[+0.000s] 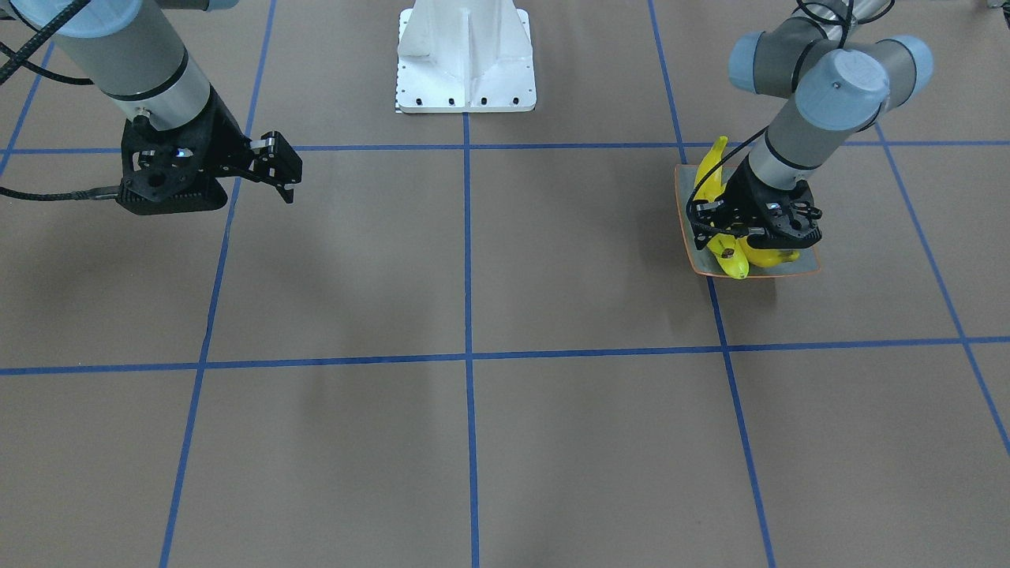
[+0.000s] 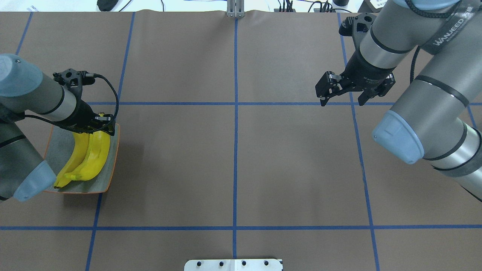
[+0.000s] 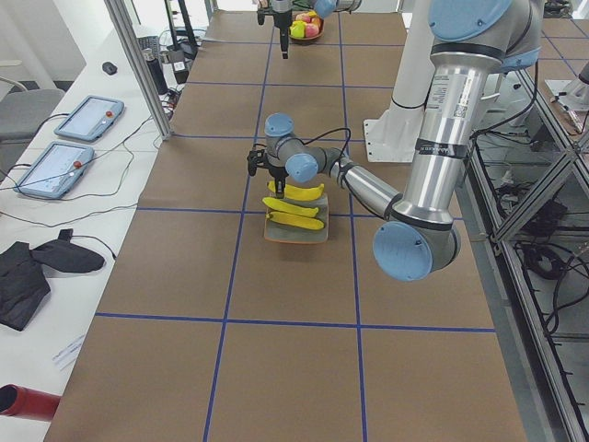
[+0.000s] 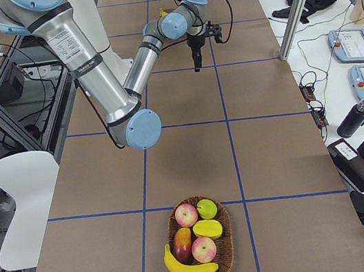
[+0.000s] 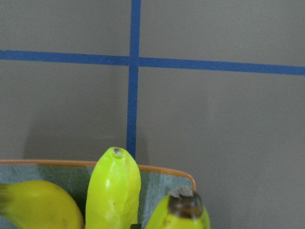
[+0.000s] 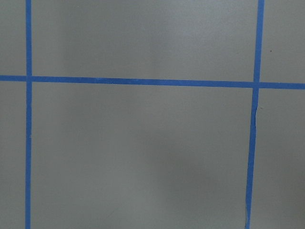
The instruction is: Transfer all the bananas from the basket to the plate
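Three bananas (image 3: pixel 294 207) are at the plate (image 2: pixel 113 165); a fourth banana (image 4: pixel 190 267) waits in the basket (image 4: pixel 226 265). Your left gripper (image 2: pixel 103 128) sits low over them, probably to set one down, though you cannot tell its grip. Your right gripper (image 2: pixel 342 99) hangs spread and empty.

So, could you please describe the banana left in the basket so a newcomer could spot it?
At the table end on the robot's right stands a woven oval basket of fruit. The banana lies along the rim facing that end. It alone is long, curved and yellow; its neighbours are rounded.
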`<state>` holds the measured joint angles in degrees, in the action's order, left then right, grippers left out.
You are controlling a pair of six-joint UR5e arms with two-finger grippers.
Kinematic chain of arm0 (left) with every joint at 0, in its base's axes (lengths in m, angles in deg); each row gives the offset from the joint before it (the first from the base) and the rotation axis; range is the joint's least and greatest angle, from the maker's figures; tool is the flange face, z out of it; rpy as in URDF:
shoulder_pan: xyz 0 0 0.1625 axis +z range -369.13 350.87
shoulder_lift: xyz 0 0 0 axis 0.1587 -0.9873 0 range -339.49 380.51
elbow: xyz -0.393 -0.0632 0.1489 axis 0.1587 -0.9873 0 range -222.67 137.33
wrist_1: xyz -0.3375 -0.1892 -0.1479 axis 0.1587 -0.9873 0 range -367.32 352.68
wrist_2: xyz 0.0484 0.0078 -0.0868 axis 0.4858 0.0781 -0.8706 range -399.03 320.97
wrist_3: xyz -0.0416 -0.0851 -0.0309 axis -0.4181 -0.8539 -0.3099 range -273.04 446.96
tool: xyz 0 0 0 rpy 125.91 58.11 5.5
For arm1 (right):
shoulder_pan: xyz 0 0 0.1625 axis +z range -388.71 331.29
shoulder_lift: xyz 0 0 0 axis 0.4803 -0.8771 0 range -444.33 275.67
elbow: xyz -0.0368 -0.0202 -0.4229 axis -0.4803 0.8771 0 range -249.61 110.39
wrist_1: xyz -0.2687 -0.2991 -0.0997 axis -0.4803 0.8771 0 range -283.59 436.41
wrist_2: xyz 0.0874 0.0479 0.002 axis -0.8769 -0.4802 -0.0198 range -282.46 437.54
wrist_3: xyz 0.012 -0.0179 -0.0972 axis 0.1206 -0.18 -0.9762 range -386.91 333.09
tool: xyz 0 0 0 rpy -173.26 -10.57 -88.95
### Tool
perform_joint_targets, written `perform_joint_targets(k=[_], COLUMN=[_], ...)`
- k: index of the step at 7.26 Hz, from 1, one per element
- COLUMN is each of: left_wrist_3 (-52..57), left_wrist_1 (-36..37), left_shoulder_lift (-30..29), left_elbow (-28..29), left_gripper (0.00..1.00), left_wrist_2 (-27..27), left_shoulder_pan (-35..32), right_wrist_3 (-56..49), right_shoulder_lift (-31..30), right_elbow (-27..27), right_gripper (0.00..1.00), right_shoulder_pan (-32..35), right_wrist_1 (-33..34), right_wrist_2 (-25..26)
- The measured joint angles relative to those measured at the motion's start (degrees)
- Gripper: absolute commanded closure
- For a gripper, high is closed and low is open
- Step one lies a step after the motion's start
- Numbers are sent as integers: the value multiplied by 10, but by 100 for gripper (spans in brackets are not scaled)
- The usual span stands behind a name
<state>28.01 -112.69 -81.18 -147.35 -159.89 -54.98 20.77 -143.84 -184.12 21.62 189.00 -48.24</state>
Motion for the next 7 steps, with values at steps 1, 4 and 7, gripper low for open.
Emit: perform_joint_targets(k=[1,4,7], left_wrist_3=[12,33,34], left_wrist_1=[0,-1,-1], left_shoulder_lift=[0,1,-1], left_elbow=[3,12,5], left_gripper=[62,0,0], left_wrist_2=[0,1,3], left_shoulder_pan=[0,0,0], right_wrist_3=[1,1,1], right_shoulder_lift=[0,0,-1], right_elbow=[0,0,-1], right_gripper=[0,1,0], right_shoulder_pan=[-1,-6,-7], right_wrist_1=[0,-1,0], right_wrist_2=[0,6,9])
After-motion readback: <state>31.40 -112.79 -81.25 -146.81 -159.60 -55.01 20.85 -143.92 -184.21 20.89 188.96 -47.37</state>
